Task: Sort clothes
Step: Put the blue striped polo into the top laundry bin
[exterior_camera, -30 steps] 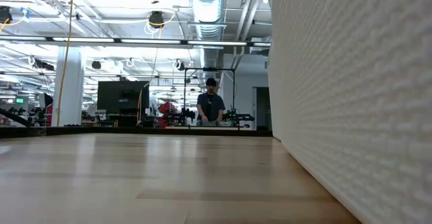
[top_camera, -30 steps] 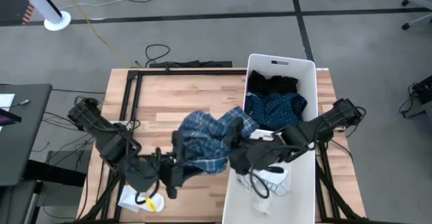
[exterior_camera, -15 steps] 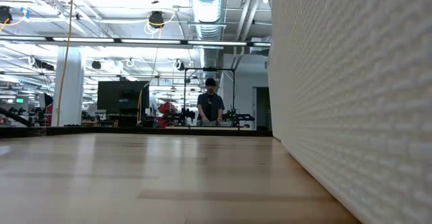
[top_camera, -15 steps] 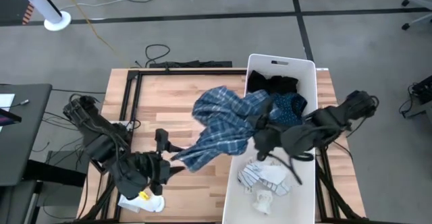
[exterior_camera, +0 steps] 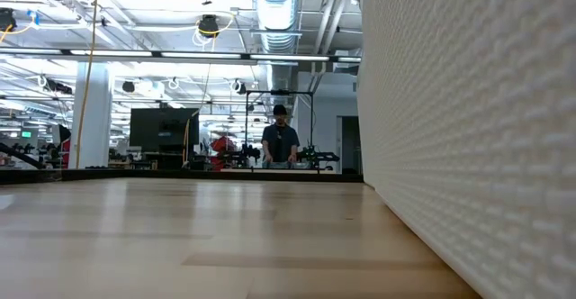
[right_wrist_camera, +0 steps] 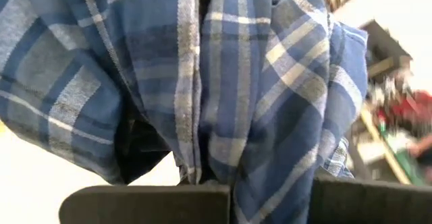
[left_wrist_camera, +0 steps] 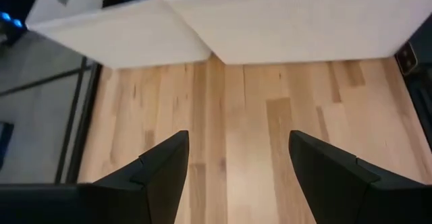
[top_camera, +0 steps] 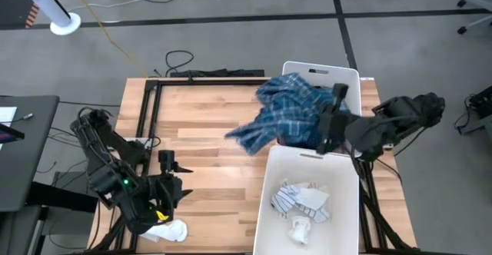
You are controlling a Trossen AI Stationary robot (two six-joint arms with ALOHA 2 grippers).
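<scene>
My right gripper is shut on the blue plaid shirt, held above the far white bin. The shirt fills the right wrist view and trails toward the table's left. What lies in the far bin is hidden under the shirt. White and grey-striped socks lie in the near white bin. My left gripper is open and empty over bare wood near the table's front left; its wrist view shows nothing between its fingers. My right gripper pinches a bunched fold of the plaid shirt between its two fingers, several layers thick. The fingers come level from the table's right side. The shirt is lifted clear of the table and hangs slack below and to the left of the fingers.
A white sock lies at the table's front left edge, beside my left arm. The near bin's wall fills the right of the low view. A black frame runs along the table's left and far sides. A person stands far off in the room.
My right gripper has carried the plaid shirt up and toward the table's far right, from over the table's middle to above the far bin; the shirt's tail has come away from my left gripper. My left gripper has drawn back toward the front left, apart from the shirt.
</scene>
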